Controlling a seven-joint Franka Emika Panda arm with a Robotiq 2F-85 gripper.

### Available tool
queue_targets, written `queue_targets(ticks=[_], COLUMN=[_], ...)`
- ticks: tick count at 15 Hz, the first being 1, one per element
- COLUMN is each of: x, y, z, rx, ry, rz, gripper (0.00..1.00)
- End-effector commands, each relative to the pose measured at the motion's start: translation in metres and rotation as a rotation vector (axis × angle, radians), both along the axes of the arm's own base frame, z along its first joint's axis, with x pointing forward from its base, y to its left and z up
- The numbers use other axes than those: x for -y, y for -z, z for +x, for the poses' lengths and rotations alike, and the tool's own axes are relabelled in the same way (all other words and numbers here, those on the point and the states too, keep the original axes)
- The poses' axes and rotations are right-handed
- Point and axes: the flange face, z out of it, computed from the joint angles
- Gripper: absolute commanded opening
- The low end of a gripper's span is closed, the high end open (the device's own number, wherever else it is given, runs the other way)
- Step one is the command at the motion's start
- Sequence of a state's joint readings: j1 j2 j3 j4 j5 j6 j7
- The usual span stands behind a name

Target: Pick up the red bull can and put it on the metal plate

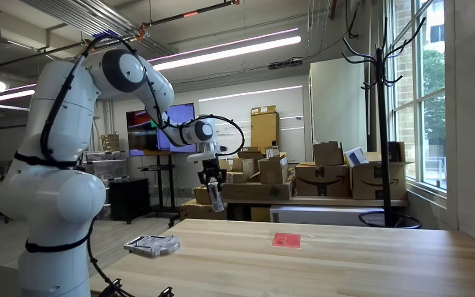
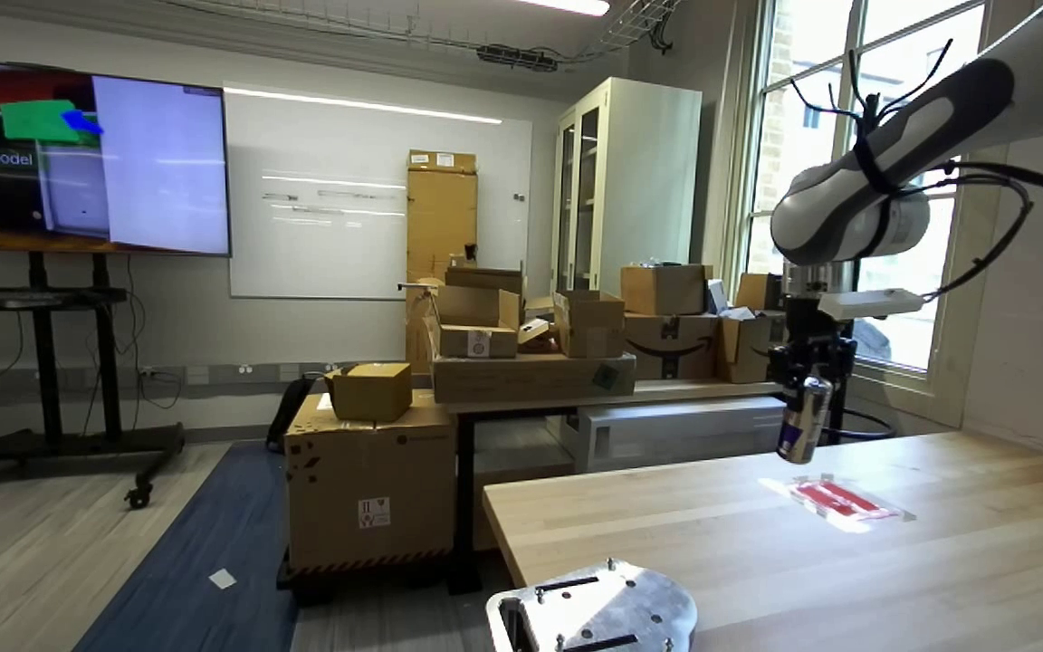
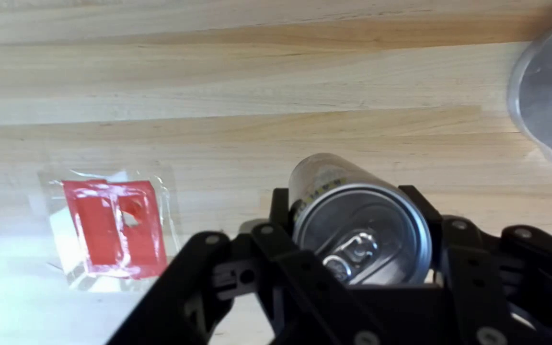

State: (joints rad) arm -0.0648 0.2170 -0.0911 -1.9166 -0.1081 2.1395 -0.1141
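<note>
The table [image 1: 324, 268] has a pale wooden top, its grain running in long light and tan streaks. The metal plate [image 2: 607, 608] lies flat at one edge, its silvery upper face marked with holes and dark slots. Well apart from it lies a flat red patch [image 3: 96, 230] under clear, shiny film [image 3: 119, 230], with bright glare beside it in the wrist view.

Red patch [image 1: 286, 240] on table [image 1: 365, 268], cardboard boxes [image 1: 320, 177] beyond
</note>
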Motion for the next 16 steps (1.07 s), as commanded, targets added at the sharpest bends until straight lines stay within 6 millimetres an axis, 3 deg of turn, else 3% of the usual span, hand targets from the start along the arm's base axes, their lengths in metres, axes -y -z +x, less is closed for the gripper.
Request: queue_targets(ticks=[1, 6, 10, 16], x=[-0.065, -0.165, -0.231, -0.306], y=[-0.023, -0.025, -0.022, 0.004], z=[0.001, 0.008, 0.007, 0.007], rx=[-0.009, -0.025, -0.048, -0.102], ry=[-0.130, -0.320, -0.453, -0.604], rz=[-0.053, -0.107, -0.166, -0.208], gripper=[0.33, 0.33, 0.33, 0.33])
